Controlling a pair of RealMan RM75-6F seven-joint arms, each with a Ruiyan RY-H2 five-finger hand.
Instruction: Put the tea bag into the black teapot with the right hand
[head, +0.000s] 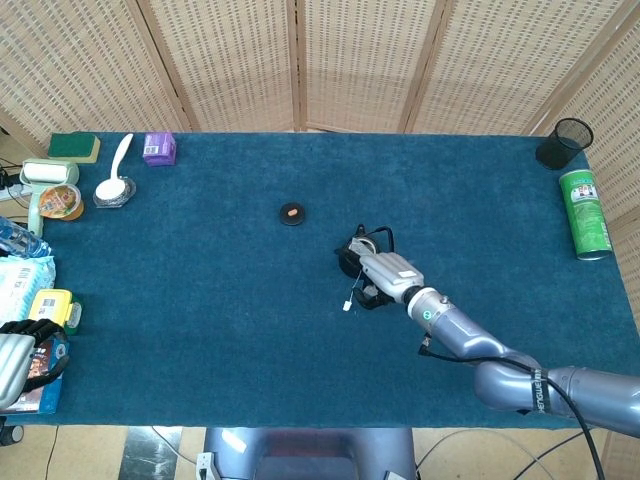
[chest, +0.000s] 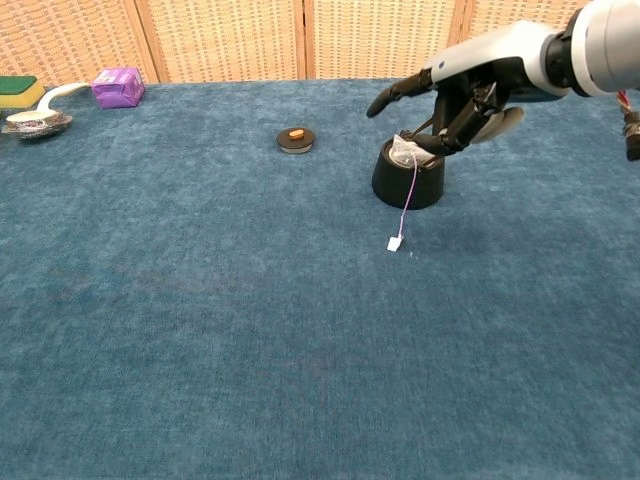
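step: tea bag (chest: 404, 151) already sits in mouth of black teapot (chest: 407, 178); release phase, by my read.
right hand (chest: 462, 85): just above pot at its 1 o'clock (chest view), fingers (chest: 390, 97) spread apart, holding nothing.
string: thin, pale, hangs down pot's front wall; small white tag (chest: 395, 243) lies on tabletop (chest: 200, 330) at pot's 6 o'clock.
next: prob. keep hand at pot and push tea bag down into it.
pot: squat, matte black, round, open top.
lid (chest: 295, 140): flat black disc, orange knob, at pot's 10 o'clock, apart.
tabletop: blue napped felt.
left hand (head: 12, 362): 8 o'clock edge in head view; fingers — cannot tell.
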